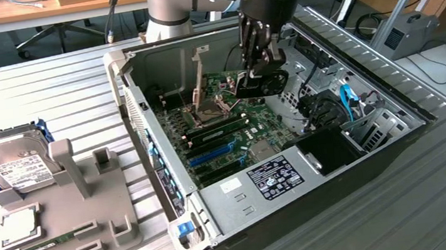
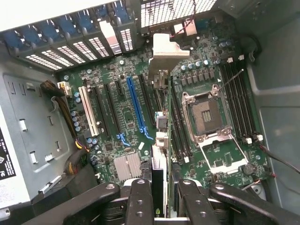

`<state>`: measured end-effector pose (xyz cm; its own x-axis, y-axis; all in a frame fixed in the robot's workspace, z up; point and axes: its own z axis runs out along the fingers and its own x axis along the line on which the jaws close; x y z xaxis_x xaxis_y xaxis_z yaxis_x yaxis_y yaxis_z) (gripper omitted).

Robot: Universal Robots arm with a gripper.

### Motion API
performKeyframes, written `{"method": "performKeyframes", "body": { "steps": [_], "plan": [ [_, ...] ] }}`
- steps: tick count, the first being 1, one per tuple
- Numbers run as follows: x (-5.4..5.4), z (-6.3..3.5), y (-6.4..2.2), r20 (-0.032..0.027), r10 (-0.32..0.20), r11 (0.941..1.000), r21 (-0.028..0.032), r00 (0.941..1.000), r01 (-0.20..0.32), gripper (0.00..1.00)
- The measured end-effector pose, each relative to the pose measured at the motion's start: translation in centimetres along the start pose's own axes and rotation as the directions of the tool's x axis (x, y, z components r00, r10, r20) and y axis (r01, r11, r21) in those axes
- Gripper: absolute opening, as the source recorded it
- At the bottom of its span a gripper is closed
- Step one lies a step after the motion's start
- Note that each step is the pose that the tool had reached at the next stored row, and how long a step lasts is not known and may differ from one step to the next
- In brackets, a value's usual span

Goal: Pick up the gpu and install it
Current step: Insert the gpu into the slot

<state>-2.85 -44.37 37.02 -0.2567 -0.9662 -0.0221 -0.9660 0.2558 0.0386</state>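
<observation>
Black fan-cooled gpu card (image 1: 259, 84) clamped edge-on in our black tool (image 2: 159, 197), long axis parallel to blue motherboard slot (image 2: 136, 108) below.

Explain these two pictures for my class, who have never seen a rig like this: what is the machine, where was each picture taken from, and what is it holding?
The machine is a robot arm with a pincer at its end. One picture comes from a camera standing off to the side; the other from a camera on the arm's wrist, looking down past the pincer fingers.

On the ribbed metal table lies an open computer case, its green motherboard exposed. In the wrist view you can see the blue expansion slot and the empty processor socket.

The pincer is shut on the gpu, a card with a round black fan, held on edge above the motherboard. In the wrist view its silver bracket points toward the case's rear slots.

On the exterior view's left, a grey holder tray carries a hard drive and a RAM stick.
</observation>
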Motion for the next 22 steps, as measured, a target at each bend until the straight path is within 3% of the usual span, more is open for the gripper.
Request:
{"method": "performKeyframes", "body": {
  "steps": [22],
  "plan": [
    [0.00, 0.00, -0.01, -0.0020, -0.054, 0.9985, -0.0013, 0.9985, 0.054, 0.26]
  ]
}}
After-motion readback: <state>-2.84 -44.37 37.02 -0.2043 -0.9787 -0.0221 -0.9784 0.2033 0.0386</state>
